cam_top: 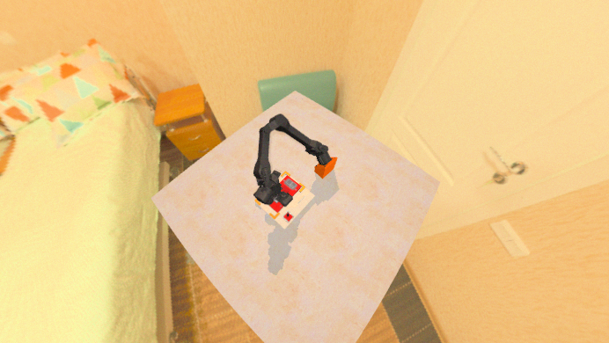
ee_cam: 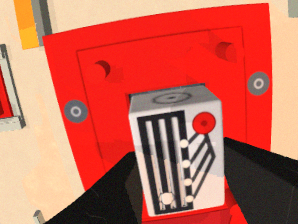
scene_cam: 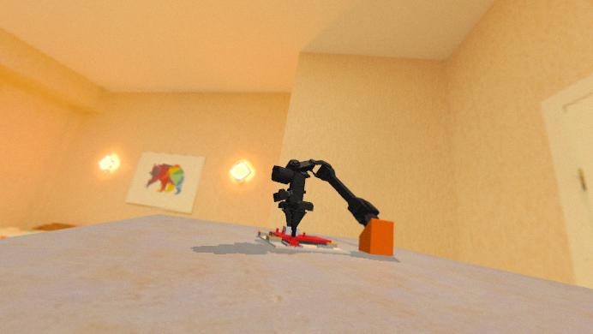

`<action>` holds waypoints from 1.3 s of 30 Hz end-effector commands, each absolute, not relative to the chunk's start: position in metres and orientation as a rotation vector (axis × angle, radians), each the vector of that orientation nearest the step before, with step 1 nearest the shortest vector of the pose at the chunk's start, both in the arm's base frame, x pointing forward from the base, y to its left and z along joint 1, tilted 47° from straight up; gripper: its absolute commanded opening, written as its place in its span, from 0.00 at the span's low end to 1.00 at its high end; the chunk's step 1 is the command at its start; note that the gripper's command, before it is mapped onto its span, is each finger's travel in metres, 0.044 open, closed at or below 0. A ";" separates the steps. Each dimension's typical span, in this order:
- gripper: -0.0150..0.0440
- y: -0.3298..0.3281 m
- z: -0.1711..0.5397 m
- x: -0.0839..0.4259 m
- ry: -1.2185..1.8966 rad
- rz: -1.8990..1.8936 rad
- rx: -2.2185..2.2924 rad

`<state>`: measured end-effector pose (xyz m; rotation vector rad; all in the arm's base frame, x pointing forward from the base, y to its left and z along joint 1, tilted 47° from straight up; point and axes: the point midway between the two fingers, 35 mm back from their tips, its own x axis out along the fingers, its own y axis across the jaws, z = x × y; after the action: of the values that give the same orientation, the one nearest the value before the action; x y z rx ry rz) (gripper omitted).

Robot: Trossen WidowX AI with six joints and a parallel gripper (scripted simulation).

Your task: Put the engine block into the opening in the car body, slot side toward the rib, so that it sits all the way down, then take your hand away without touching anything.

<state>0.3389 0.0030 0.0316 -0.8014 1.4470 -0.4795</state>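
The tool (cam_top: pixel 276 199) (scene_cam: pixel 294 233) (ee_cam: pixel 178 153) points down over the red car body (cam_top: pixel 290 186) (scene_cam: pixel 314 238) (ee_cam: pixel 165 65), its black fingers pinching the engine block (ee_cam: pixel 176 155) from both sides. The block stands at the dark-edged opening (ee_cam: pixel 134 95), its striped face with the red disc toward the wrist camera; how deep it sits cannot be told. The body lies on a pale board (cam_top: pixel 304 199) (scene_cam: pixel 344 248) on the worktop (cam_top: pixel 352 246) (scene_cam: pixel 274 291), near the arm's orange base (cam_top: pixel 326 168) (scene_cam: pixel 381 237).
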 end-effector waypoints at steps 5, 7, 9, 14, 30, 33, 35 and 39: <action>0.57 0.003 0.031 0.339 1.447 -0.480 -0.801; 0.66 0.003 0.031 0.339 1.447 -0.480 -0.801; 0.75 0.003 0.031 0.339 1.447 -0.480 -0.801; 0.97 0.003 0.031 0.339 1.447 -0.480 -0.801; 1.00 0.013 0.040 0.338 1.447 -0.477 -0.808; 1.00 0.013 0.040 0.338 1.447 -0.477 -0.808; 1.00 0.013 0.040 0.338 1.447 -0.477 -0.808; 0.87 0.013 0.040 0.338 1.447 -0.477 -0.808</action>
<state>0.3367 0.0115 0.0389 -0.8172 1.4508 -0.4751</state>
